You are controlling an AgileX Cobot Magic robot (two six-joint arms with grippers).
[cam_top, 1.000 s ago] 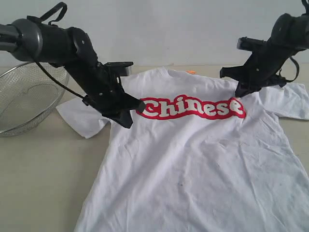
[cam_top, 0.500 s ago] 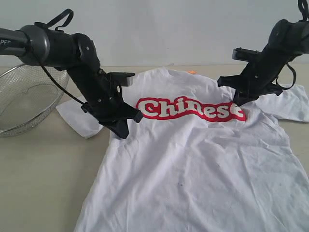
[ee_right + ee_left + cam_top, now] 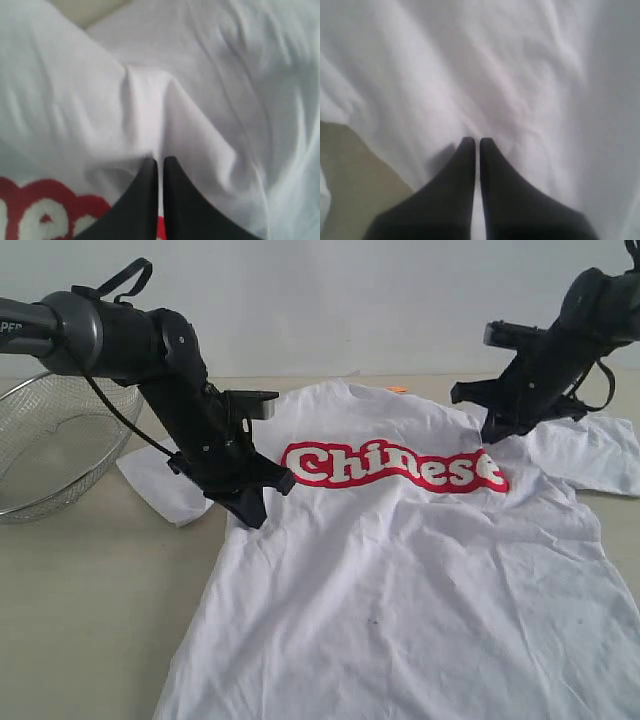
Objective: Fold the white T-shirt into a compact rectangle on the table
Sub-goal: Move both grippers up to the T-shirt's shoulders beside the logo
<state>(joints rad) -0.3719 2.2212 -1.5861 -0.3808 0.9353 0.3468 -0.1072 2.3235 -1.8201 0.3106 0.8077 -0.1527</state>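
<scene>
Black left gripper (image 3: 477, 142) and black right gripper (image 3: 161, 161) both shut at the white red-lettered cotton T-shirt (image 3: 400, 570); open wide before pinching cloth beneath the tips.

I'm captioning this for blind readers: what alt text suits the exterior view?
A white T-shirt with red "Chinese" lettering lies spread, unfolded, on a beige table. The black left gripper and right gripper, both shut, are down at its shoulders. A wire mesh basket sits at far left.

We show the white T-shirt (image 3: 400, 570) spread unfolded, red lettering upward, on the beige table (image 3: 80, 620).
</scene>
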